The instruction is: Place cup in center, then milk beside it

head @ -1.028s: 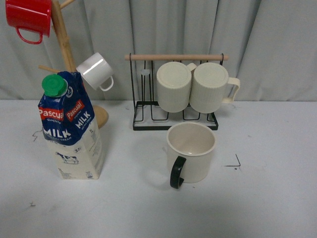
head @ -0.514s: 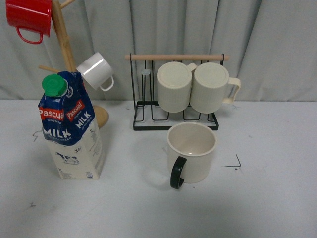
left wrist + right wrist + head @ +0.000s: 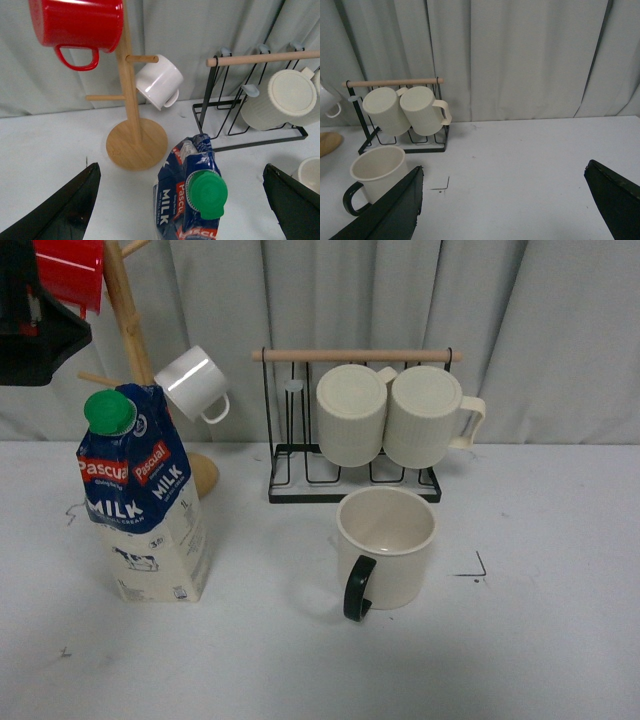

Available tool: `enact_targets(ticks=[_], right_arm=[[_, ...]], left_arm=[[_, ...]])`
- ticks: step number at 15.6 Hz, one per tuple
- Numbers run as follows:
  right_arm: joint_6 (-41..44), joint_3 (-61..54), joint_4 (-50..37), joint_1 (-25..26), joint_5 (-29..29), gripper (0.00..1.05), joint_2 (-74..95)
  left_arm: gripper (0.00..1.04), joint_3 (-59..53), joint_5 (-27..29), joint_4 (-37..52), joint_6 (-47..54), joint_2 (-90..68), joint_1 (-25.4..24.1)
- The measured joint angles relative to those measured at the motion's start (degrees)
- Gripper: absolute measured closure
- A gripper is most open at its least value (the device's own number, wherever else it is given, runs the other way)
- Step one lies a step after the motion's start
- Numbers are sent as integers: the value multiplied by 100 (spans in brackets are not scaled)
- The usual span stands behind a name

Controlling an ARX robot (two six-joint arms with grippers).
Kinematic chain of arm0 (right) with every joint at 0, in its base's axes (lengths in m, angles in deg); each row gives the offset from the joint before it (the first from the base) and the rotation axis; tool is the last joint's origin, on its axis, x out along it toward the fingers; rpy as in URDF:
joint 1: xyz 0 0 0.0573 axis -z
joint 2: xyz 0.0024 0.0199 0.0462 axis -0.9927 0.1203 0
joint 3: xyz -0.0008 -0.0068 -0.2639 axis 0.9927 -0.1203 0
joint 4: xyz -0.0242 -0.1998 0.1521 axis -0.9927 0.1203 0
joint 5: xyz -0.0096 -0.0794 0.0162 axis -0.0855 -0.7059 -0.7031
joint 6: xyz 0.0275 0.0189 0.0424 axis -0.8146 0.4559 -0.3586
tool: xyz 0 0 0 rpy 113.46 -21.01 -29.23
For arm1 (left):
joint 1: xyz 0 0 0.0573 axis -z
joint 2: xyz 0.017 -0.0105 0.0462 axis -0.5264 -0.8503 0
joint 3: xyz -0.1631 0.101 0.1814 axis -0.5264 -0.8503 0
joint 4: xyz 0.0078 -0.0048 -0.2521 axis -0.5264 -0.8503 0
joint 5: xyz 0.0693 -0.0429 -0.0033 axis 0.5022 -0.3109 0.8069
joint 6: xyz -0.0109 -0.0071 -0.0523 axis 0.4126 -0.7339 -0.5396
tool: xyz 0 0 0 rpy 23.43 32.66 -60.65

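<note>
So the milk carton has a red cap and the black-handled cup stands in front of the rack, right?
No, the cap on the milk carton is green, not red; the front view shows it. The cup does stand in front of the rack.

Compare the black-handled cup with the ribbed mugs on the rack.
The cup stands upright on the table; the ribbed mugs sit upside down on the rack. The cup's handle is black, theirs cream. The cup's wall is smooth, theirs ribbed. All are cream-bodied.
</note>
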Motion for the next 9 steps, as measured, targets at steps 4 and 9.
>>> enact_targets(ticks=[4, 9], right_arm=[[0, 0, 0, 0, 0, 6, 0], [0, 0, 0, 0, 0, 6, 0]], left_arm=[[7, 144, -22, -2, 28, -192, 7], [7, 227, -57, 22, 50, -387, 11]])
